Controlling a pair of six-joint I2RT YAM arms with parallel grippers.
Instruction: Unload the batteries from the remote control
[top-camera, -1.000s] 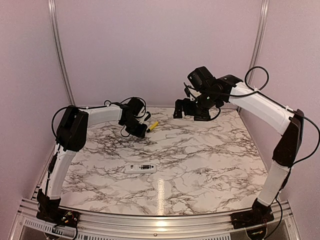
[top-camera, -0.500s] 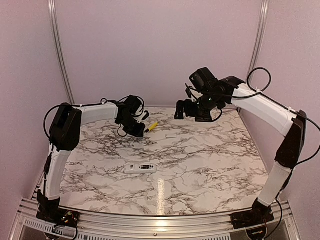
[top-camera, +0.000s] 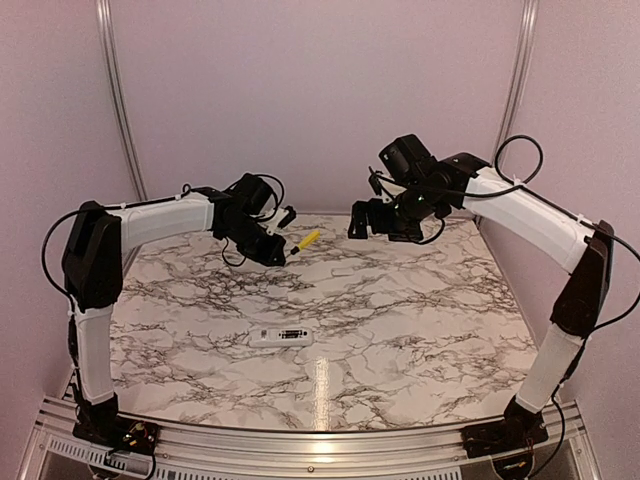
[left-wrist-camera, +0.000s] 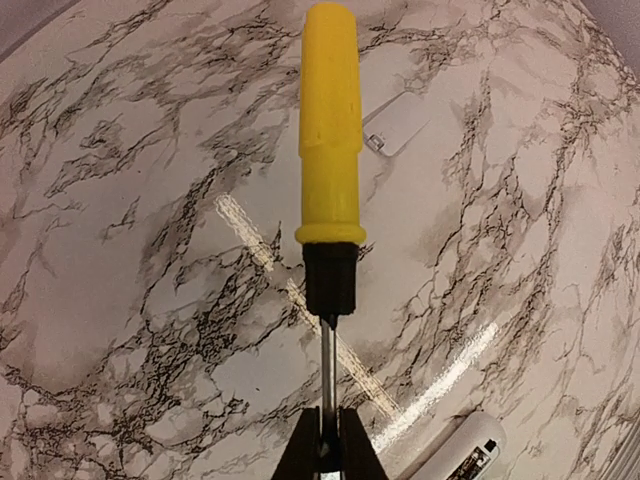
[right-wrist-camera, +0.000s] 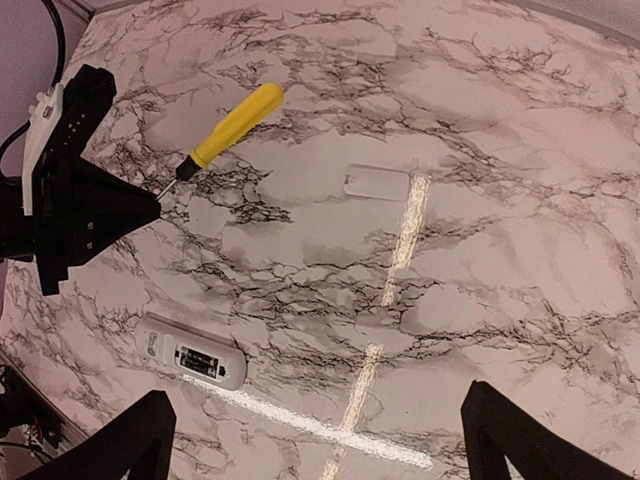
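Up goes the left tool (left-wrist-camera: 328, 452), pinching the screwdriver (left-wrist-camera: 330, 140) by its metal shaft, just lifted clear of the tabletop (top-camera: 430, 300); right tool (right-wrist-camera: 320, 450) hangs spread wide; the remote control (top-camera: 282, 336) lies near the middle of the table, compartment open, seemingly next for prying.

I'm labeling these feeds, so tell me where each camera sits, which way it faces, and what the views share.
Top external: high behind the arm bases, looking down over the table; left arm and right arm show whole.
Left wrist: on the left arm, looking past the left pincer to the table; only fingertips show, shut on the screwdriver.
Right wrist: on the right arm, looking down; the open right pincer frames the bottom corners.
Shared: all three see the screwdriver and remote.
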